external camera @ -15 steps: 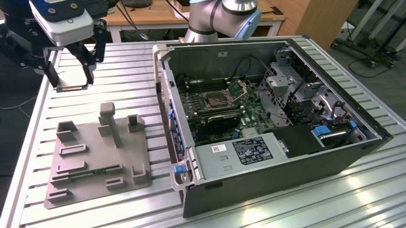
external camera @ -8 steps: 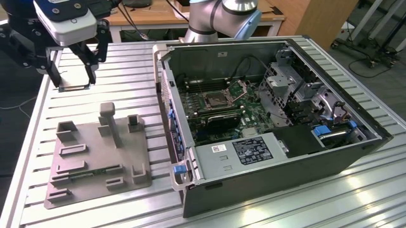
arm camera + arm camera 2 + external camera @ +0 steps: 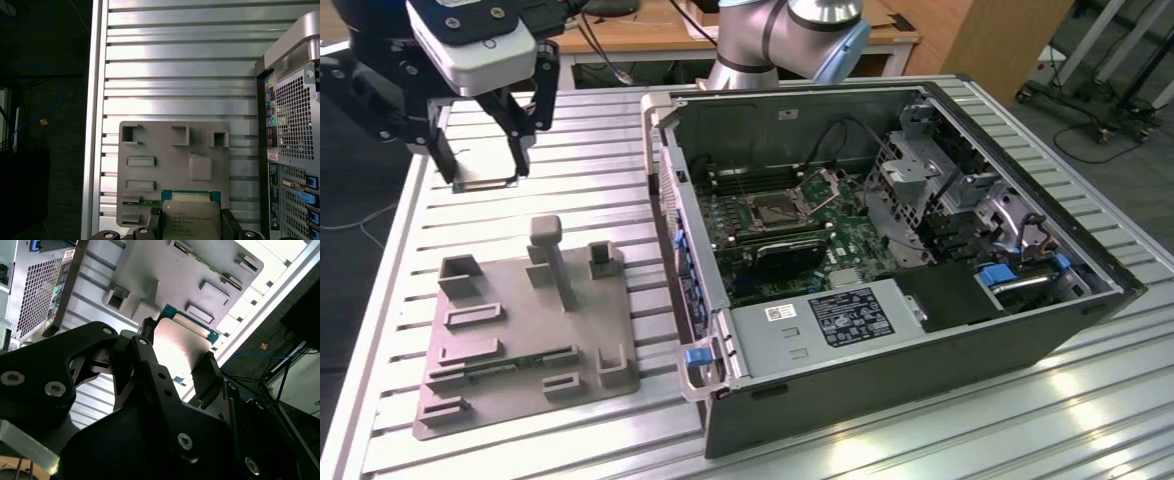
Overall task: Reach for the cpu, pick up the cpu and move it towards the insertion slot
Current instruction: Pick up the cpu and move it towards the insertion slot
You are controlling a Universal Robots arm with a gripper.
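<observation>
My gripper (image 3: 486, 176) hangs high over the table at the exterior view's left, well above the grey tray (image 3: 520, 330). It is shut on the cpu (image 3: 488, 183), a flat square chip gripped by its edges between the two black fingers (image 3: 520, 160). In the first wrist view the cpu (image 3: 190, 216) shows its silvery top and green rim, above the tray (image 3: 175, 150). The second wrist view shows the cpu (image 3: 176, 345) between the fingers (image 3: 206, 371). The insertion slot (image 3: 778, 210) sits on the motherboard inside the open case, its hinged plate (image 3: 825, 185) raised, far to the exterior view's right of the gripper.
The open computer case (image 3: 1014, 320) lies on its side on the slatted metal table (image 3: 587, 150), with its tall side wall (image 3: 670, 210) between gripper and motherboard. Drive cages (image 3: 947, 190) and a power supply (image 3: 847, 318) fill the case. The arm's base (image 3: 774, 40) stands behind.
</observation>
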